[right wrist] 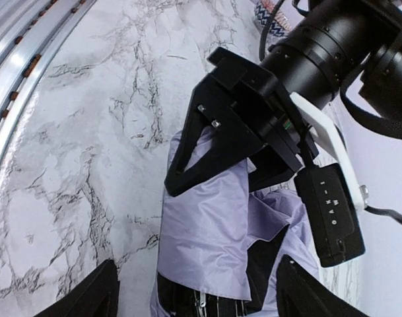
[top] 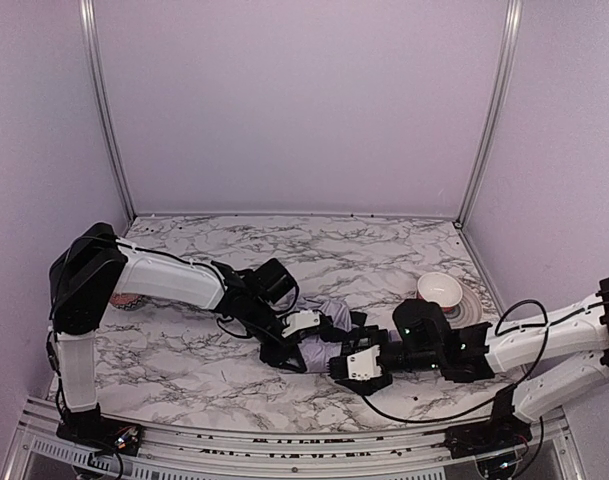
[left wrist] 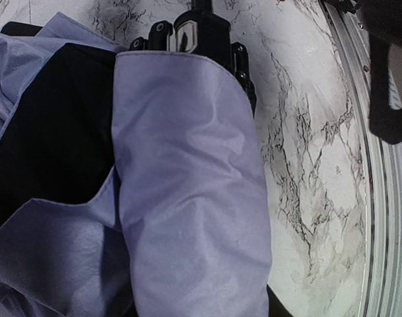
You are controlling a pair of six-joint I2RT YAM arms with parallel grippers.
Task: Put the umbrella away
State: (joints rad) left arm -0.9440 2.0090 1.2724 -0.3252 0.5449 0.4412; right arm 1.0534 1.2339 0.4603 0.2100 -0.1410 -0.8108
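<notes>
While the left gripper [right wrist: 224, 181] is gripping the wrapped body of the pale lavender-white fabric umbrella [top: 322, 350] lying crumpled front-centre on the grey-veined marble table [top: 184, 360], the right gripper [right wrist: 197, 267] is hovering spread wide beside it, likely needing to close on the whole bundle, not loose cloth.

Marble-print tabletop [top: 314, 245] w/ plain lavender walls [top: 304, 100] on 3 sides, metal posts [top: 106, 110] in back corners.
</notes>
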